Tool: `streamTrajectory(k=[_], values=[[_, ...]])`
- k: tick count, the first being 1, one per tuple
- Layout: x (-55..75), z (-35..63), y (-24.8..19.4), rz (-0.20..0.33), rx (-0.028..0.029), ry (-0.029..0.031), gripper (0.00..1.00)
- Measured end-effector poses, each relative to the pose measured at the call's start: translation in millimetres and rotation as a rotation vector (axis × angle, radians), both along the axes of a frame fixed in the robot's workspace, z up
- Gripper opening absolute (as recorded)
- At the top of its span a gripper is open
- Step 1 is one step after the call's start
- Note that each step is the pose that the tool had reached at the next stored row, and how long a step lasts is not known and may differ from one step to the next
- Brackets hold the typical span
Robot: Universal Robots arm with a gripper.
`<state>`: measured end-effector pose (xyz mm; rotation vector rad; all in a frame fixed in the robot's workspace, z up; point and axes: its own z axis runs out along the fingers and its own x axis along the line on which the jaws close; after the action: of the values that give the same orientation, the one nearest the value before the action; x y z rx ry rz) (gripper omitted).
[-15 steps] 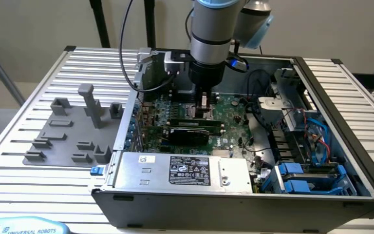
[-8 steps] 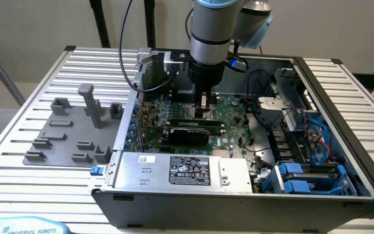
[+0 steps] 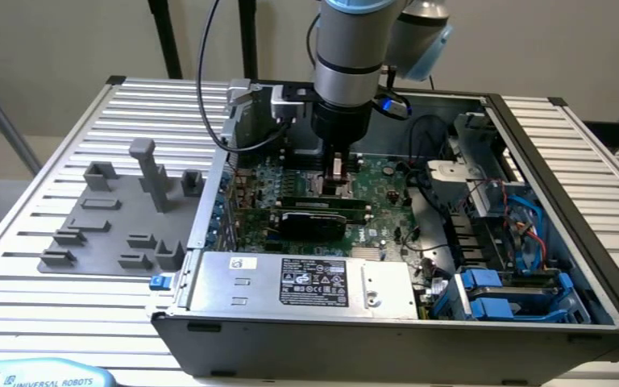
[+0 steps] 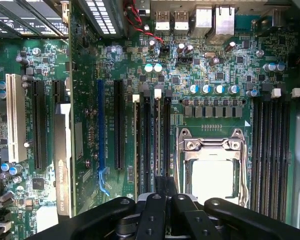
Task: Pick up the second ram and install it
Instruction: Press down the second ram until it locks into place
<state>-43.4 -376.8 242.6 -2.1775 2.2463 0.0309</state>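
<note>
Gripper (image 4: 167, 212) pressed together, apparently pinching nothing. Directly beneath, seemingly seated edge-up in its slot: second ram (image 4: 157, 145), long axis running between the exterior view's left and right.

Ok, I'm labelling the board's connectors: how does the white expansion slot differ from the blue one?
The white slot is shorter and wider; the blue slot is longer and slimmer. The white slot lies farther from the CPU socket than the blue slot. Both run parallel on the motherboard.

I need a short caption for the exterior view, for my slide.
Robot arm's shut gripper lowered over the motherboard inside an open computer case.
</note>
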Motion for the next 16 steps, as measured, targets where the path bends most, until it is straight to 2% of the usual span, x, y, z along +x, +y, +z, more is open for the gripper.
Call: streamTrajectory(k=[4,14,16], values=[[-0.5,-1.3,0.3,0.000,-0.0008,-0.0003,0.11],[-1.7,-18.9,0.9,0.000,-0.0026,0.0003,0.11],[-1.9,-19.1,0.5,0.000,-0.0045,0.0011,0.11]])
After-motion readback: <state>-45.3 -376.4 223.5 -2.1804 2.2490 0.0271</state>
